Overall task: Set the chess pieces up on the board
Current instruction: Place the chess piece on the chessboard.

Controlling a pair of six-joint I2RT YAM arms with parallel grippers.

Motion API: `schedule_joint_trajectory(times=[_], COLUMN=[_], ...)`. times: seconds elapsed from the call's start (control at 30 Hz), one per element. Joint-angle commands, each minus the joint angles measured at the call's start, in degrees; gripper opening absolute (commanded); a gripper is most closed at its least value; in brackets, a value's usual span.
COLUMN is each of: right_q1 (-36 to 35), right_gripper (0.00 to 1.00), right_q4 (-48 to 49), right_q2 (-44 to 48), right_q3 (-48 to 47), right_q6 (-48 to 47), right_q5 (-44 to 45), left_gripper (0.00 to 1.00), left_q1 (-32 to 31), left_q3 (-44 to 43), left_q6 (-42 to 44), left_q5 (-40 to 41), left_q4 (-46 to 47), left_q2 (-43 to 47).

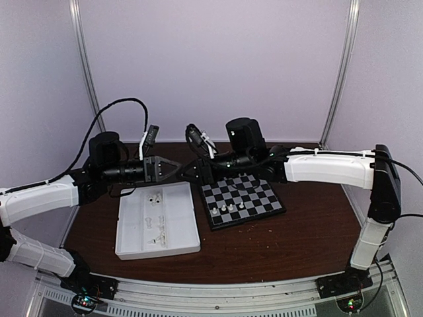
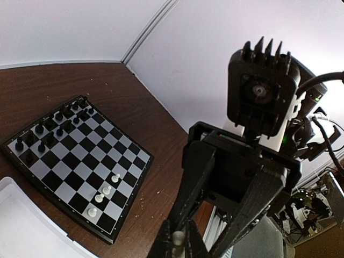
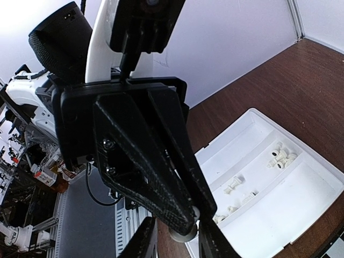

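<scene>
Looks like a mid-air handoff, up above the gap between the tray (image 1: 178,228) and the board (image 1: 264,197). Got the left gripper (image 3: 181,217) clamped tight on one white chess piece (image 3: 183,232), pinched right at the very tip. Got the right gripper (image 3: 177,243) straddling that same piece, jaws apart and flanking it, not visibly squeezing yet. Can't tell about actual contact on either side.

Next up, probably: close the right one squarely on the piece, then release with the left, and only then pull apart. Calls for care with such a tiny, smooth-looking bit of plastic and barely any room for two sets of tips. Easy to pop it out or twist it sideways.

As for the piece itself: small, white, round end facing the right wrist camera, too little showing to call the type. Also seeing four more white pieces (image 1: 228,209) in a row near the board's near edge, toward the left. Spotting black pieces (image 2: 51,126) crowded along the far side. Counting a few loose white pieces (image 1: 157,197) in the tray too, so plenty left to do.
</scene>
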State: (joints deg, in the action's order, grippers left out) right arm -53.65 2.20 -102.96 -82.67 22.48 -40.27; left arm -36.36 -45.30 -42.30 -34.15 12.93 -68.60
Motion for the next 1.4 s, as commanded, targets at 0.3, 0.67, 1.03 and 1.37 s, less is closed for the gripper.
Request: schedule_joint_trajectory(times=[0.3,0.67,1.03,1.37], right_q1=[-0.23,-0.23,0.89,5.77], right_gripper=[0.14,0.08,0.07,0.06], right_q4=[1.32,-3.51,-8.04,6.57], right_q2=[-0.85,0.79,11.43,22.05], right_q3=[-1.09,0.23,14.20,37.47], right_q6=[0.28,-4.69,-14.13,-13.57], right_q5=[1.03,4.72,21.53,38.29], left_gripper=[0.00,0.39,0.74,0.74], left_q1=[0.32,0.32,0.32,0.32], left_q3=[1.10,1.77,2.08,0.88], left_q6=[-0.93,-0.77,-0.22,1.55], left_q5=[-2.05,-1.45,0.57,0.65], left_q4=[4.54,4.61,4.10,2.24], left_q2=[-0.44,-0.03,0.89,0.48])
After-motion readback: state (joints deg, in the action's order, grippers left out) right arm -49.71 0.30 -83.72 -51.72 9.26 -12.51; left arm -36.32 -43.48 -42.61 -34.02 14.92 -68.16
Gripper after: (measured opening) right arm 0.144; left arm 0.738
